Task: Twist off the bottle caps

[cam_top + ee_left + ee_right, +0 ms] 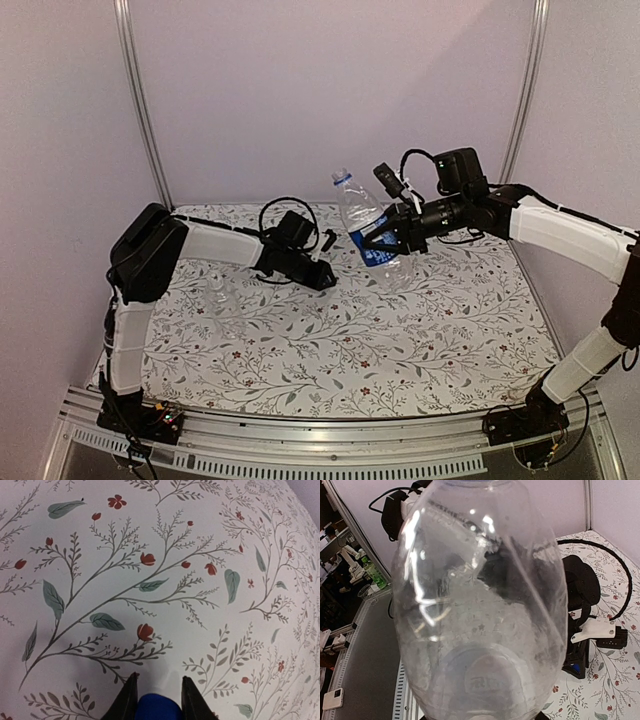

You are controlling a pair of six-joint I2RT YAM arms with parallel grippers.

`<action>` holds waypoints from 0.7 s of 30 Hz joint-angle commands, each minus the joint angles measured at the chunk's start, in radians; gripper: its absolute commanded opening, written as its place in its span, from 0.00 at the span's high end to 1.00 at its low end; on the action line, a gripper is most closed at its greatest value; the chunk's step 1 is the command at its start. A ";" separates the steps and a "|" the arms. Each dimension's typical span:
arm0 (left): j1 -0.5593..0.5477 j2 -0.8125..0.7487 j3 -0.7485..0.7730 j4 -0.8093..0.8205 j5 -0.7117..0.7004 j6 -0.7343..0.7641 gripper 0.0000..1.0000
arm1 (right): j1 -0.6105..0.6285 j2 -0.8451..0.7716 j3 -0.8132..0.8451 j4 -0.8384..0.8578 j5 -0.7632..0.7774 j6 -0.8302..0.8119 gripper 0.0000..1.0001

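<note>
Two clear plastic bottles are seen over a worktop (400,340) covered with a cloth printed with grey sprigs and small red flowers. The taller bottle (355,205) is held off the worktop near the far edge, a little right of the middle, and is tilted so that its neck points up and to the left. A blue-and-white label band (368,247) is wrapped round its lower part; the writing on it is too small to be read. A thin blue ring is seen at the neck.

The right gripper (374,240) is clamped on this bottle at the label band, reaching in from the right side. In the right wrist view the taller bottle (480,605) fills the middle of the picture, and the left arm and the flowered cloth are seen beside it; no contents can be made out.

The shorter bottle (222,298) is stood upright on the worktop towards the left edge, just beside the left forearm, without a label and nearly see-through. Its cap cannot be made out.

The left gripper (320,276) is held near the middle of the worktop, well apart from the taller bottle's neck. In the left wrist view the left gripper (160,680) is closed narrowly on the blue cap (157,707), which is pinched between the two dark fingers (127,700) above the cloth.
</note>
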 commanded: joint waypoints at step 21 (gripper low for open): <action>-0.010 -0.073 0.013 -0.024 0.005 0.026 0.37 | -0.029 -0.038 -0.032 0.043 0.020 0.028 0.67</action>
